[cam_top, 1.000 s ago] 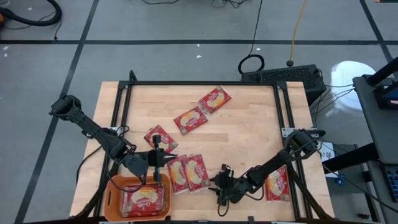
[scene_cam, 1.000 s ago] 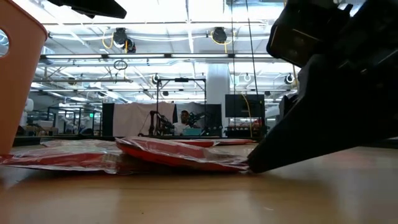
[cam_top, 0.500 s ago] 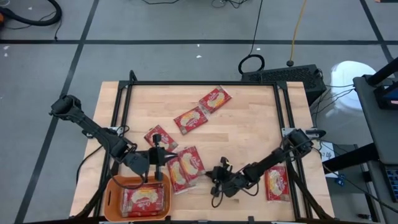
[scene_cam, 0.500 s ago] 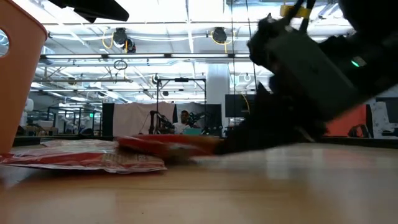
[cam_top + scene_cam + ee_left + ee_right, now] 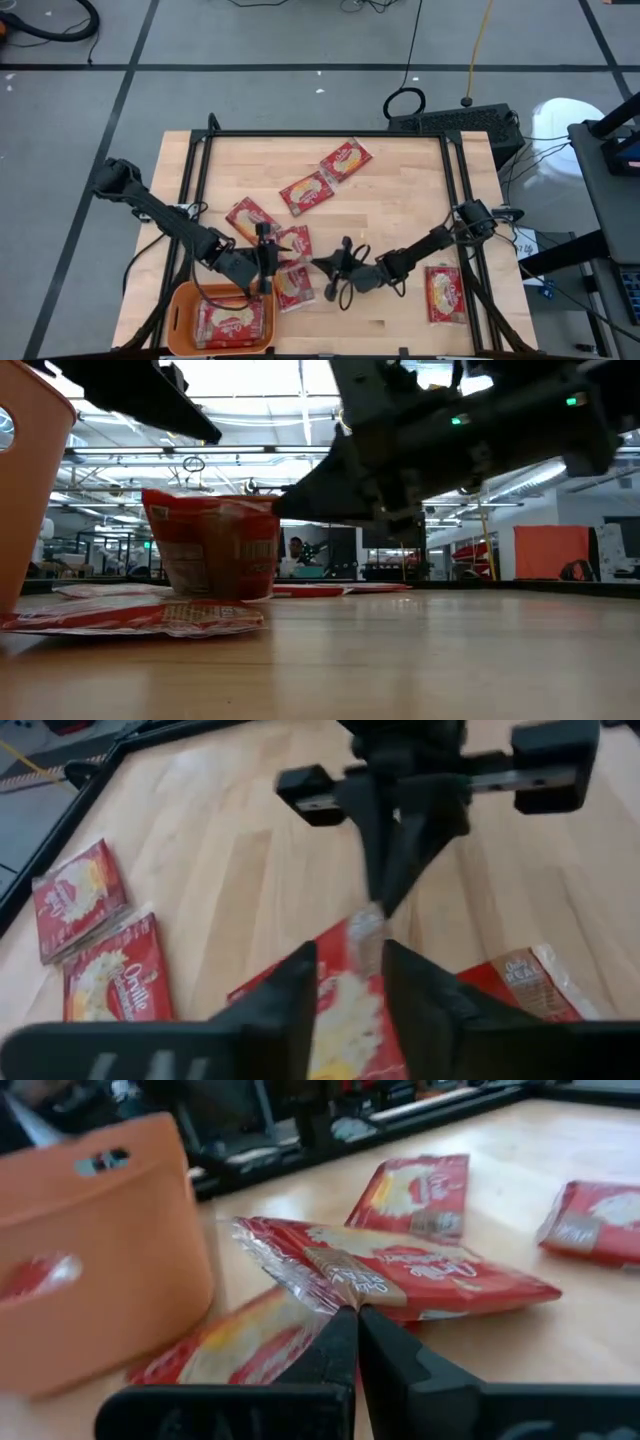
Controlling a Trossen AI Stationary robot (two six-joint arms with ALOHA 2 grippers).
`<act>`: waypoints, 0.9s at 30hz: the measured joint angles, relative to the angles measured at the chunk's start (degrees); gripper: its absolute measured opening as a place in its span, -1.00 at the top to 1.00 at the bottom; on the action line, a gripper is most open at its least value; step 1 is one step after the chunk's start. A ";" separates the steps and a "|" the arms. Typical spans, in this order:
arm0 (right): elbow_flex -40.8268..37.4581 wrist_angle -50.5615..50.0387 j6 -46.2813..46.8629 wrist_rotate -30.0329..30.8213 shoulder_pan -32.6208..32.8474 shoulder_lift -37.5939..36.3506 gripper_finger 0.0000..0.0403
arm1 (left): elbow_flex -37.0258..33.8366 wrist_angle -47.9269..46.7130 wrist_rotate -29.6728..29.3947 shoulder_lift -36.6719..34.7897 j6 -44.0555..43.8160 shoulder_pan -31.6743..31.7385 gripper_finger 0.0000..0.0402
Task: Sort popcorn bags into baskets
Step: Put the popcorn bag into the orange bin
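Observation:
My right gripper (image 5: 352,1322) is shut on a red popcorn bag (image 5: 295,243), raised near the table's front left. My left gripper (image 5: 350,985) is open just left of that bag. Its fingers are still above the raised bag. The orange basket (image 5: 178,305) sits at the front-left corner with bags inside. Another bag (image 5: 292,286) lies flat beneath the raised one. More bags (image 5: 306,192) (image 5: 345,160) (image 5: 248,215) lie farther back, and one (image 5: 443,295) lies at the front right. My right gripper pinches the raised bag by its crimped end seam (image 5: 322,1276) between its two fingertips. The fingers come nearly level from the table's right. That end is lifted and the bag stands tilted above the flat bag (image 5: 150,618). Whether its other end is clear of the table I cannot tell.
A black frame (image 5: 320,133) runs along the table's far and side edges. Bare wood lies open in the middle and right of the table (image 5: 410,220). The basket's wall (image 5: 100,1250) stands close beyond the raised bag.
My right gripper has taken hold of a bag's end seam and moved toward the table's left edge and up, tipping toward level. The bag has come up off the table and now stands tilted. My left gripper has moved down and slightly toward the right, toward the raised bag.

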 joint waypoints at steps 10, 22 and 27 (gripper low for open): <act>0.06 10.79 -5.44 -1.61 -4.56 -0.08 1.00 | 0.00 0.95 -0.85 0.66 1.17 0.91 -0.18; 0.09 15.54 -5.80 -7.62 -8.40 -0.09 1.00 | 0.00 -8.97 -0.88 0.66 -0.13 6.76 -0.09; 0.09 15.94 -5.80 -7.84 -8.56 -0.09 1.00 | 0.00 -9.49 -0.74 0.66 2.10 8.34 0.12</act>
